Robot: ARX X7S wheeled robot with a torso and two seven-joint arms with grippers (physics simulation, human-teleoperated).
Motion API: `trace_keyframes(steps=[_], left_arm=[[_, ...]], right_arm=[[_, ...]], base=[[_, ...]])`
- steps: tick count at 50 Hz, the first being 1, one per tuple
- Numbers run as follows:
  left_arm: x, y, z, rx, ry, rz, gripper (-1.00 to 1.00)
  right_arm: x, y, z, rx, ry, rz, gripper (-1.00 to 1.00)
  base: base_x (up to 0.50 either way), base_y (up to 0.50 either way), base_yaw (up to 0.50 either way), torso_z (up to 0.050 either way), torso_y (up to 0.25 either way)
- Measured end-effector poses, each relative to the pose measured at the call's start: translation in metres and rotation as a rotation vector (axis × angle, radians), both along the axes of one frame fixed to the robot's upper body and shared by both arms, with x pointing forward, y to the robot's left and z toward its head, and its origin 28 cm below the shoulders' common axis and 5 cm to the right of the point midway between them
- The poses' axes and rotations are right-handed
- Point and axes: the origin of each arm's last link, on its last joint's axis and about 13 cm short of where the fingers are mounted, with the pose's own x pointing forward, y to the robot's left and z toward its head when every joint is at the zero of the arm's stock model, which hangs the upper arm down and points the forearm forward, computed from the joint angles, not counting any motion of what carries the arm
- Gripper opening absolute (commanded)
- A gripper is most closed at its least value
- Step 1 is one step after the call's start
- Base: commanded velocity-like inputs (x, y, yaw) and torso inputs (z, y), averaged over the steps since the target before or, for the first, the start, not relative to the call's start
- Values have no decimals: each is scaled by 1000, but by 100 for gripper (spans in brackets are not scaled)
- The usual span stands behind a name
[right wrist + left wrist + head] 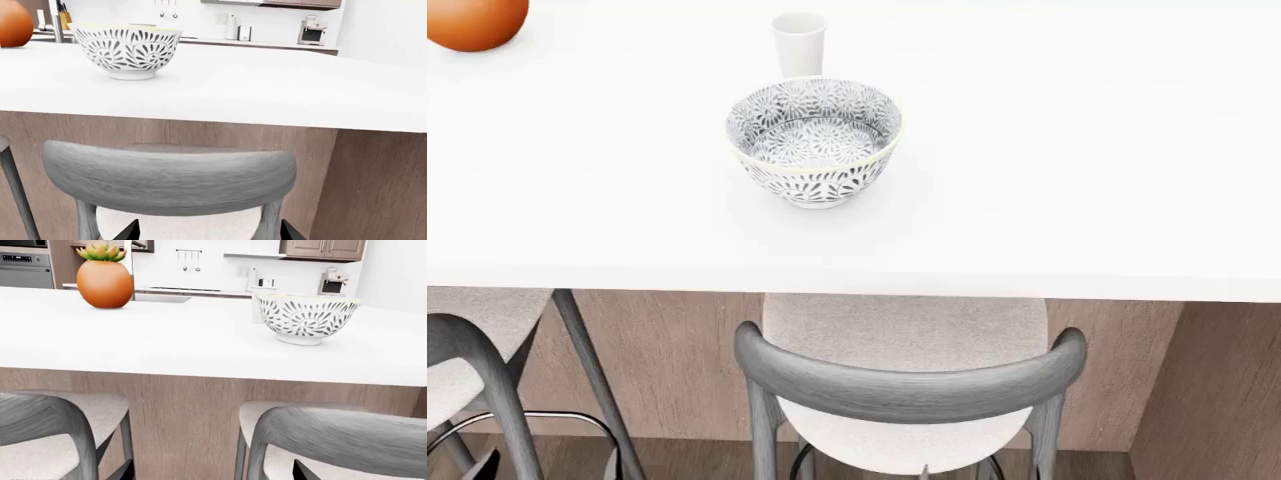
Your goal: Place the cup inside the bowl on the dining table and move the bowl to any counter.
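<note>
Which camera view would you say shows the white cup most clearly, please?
The head view: the cup stands fully visible just behind the bowl. In the left wrist view only a sliver of it shows beside the bowl; in the right wrist view the bowl hides it.

Open dining table (1068, 150) right of bowl (814, 140); cup (799, 42) close behind; chair back (908, 385) in front.

Grey-backed stools (908, 385) on wood floor — kitchen cabinets (325, 248), white walls behind.
</note>
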Motion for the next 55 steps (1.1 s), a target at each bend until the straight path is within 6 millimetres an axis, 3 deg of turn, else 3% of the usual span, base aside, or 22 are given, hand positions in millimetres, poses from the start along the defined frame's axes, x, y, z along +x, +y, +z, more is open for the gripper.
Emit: trace_keyframes(steps=[10, 27, 35, 42, 55], left_arm=[[3, -1, 36, 14, 21, -13, 100], [28, 13, 142, -56, 41, -60, 100], [41, 20, 180, -17, 37, -84, 100], [49, 27, 199, 3, 53, -90, 100], [57, 34, 225, 27, 78, -106, 100]], right_arm=[[1, -5, 39, -10, -60, -30, 100], [18, -36, 153, -49, -179, -26, 100], [31, -50, 199, -41, -180, 16, 100], [37, -59, 220, -38, -157, 29, 100], [36, -70, 240, -56, -120, 50, 100]], base=[[0, 0, 0, 0, 0], [0, 0, 0, 0, 0], [0, 0, 0, 0, 0], [0, 0, 0, 0, 0], [40, 61, 0, 0, 0]])
